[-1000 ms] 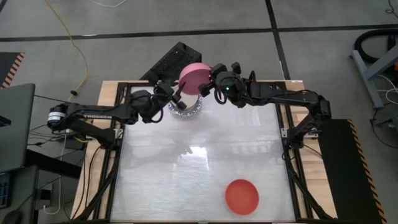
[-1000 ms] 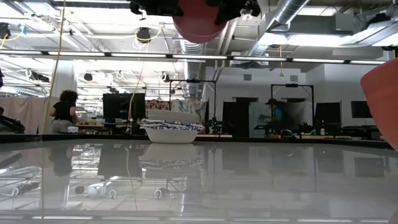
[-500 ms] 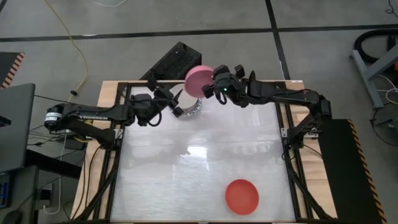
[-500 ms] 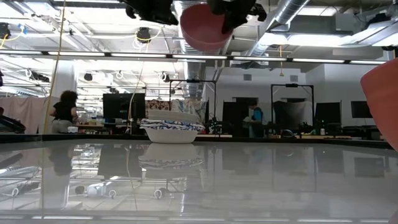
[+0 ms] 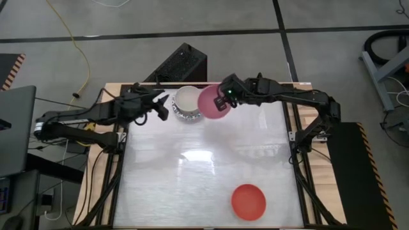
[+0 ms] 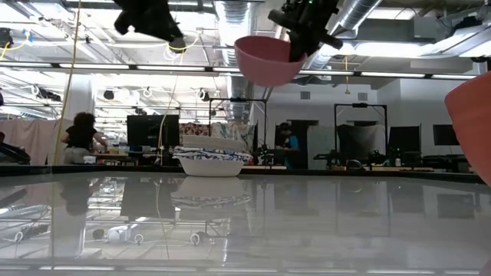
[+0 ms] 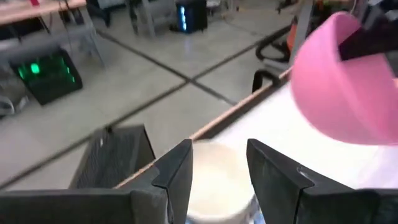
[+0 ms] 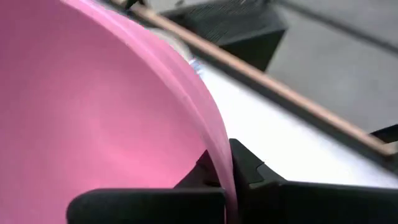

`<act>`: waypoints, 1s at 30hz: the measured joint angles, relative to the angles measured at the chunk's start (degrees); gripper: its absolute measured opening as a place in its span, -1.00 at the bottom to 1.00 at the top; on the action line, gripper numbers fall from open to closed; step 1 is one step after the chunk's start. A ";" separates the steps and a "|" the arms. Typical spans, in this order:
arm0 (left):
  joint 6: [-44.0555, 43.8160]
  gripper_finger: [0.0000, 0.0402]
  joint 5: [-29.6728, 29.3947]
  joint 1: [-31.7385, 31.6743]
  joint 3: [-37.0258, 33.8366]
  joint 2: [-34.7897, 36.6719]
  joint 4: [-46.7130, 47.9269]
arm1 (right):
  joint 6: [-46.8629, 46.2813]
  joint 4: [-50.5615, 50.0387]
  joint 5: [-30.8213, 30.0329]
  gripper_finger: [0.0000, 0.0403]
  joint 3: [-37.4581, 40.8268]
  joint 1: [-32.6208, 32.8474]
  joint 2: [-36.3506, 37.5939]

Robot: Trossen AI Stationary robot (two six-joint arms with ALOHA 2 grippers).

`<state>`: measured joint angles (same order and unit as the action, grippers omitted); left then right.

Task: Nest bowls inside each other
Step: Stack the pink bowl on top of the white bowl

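Note:
A pink bowl (image 5: 214,102) hangs in the air, mouth up, just right of a stack of white bowls with blue-patterned rims (image 5: 187,102). The stack rests on its base near the table's far edge (image 6: 212,162). My right gripper (image 5: 225,96) is shut on the pink bowl (image 6: 268,60). My left gripper (image 5: 162,107) stands open in the air left of the stack, holding nothing; in its wrist view the stack's white top bowl (image 7: 217,186) shows between its fingers (image 7: 179,174). A red bowl (image 5: 248,201) sits near the table's front right. My right gripper pinches the pink bowl's rim (image 8: 217,158) on the bowl's right side, one finger inside (image 8: 202,171) the bowl and one outside (image 8: 249,168). The fingers come from the table's right, slanting down. The bowl hangs clear of the table and the stack, mouth up.
The glossy white table top (image 5: 204,172) lies bare between the stack and the red bowl (image 6: 469,123). A black box (image 5: 182,64) sits just past the table's far edge. People move about in the room behind (image 6: 79,136).
My left gripper has drawn back from the pink bowl toward the table's left edge, still open. My right gripper has tipped downward and sunk a little. The pink bowl has come down from over the stack to its right side and turned mouth up.

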<state>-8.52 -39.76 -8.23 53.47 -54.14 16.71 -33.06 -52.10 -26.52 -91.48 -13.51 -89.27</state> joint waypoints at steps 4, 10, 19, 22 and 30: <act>-4.45 -0.29 1.83 -0.68 0.02 2.29 6.56 | -0.53 0.27 9.98 -0.95 0.00 -0.81 0.00; -10.34 -0.29 2.73 -0.82 0.04 3.72 14.77 | -2.80 0.19 23.64 -0.95 0.00 -3.03 -0.97; -18.20 -0.29 12.62 -5.10 0.04 4.31 25.69 | -2.76 1.91 35.18 -0.95 -1.37 -5.88 -10.57; -18.78 -0.29 13.57 -6.44 0.04 4.31 27.85 | -0.76 1.33 35.55 -0.95 -4.87 -6.15 -14.51; -20.10 -0.29 14.60 -8.35 0.06 4.31 31.57 | 5.65 -1.21 39.10 -0.95 -19.50 -8.37 -24.02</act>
<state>-28.62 -25.16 -16.58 53.53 -49.82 48.28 -27.41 -53.31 12.58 -110.98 -21.87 -113.30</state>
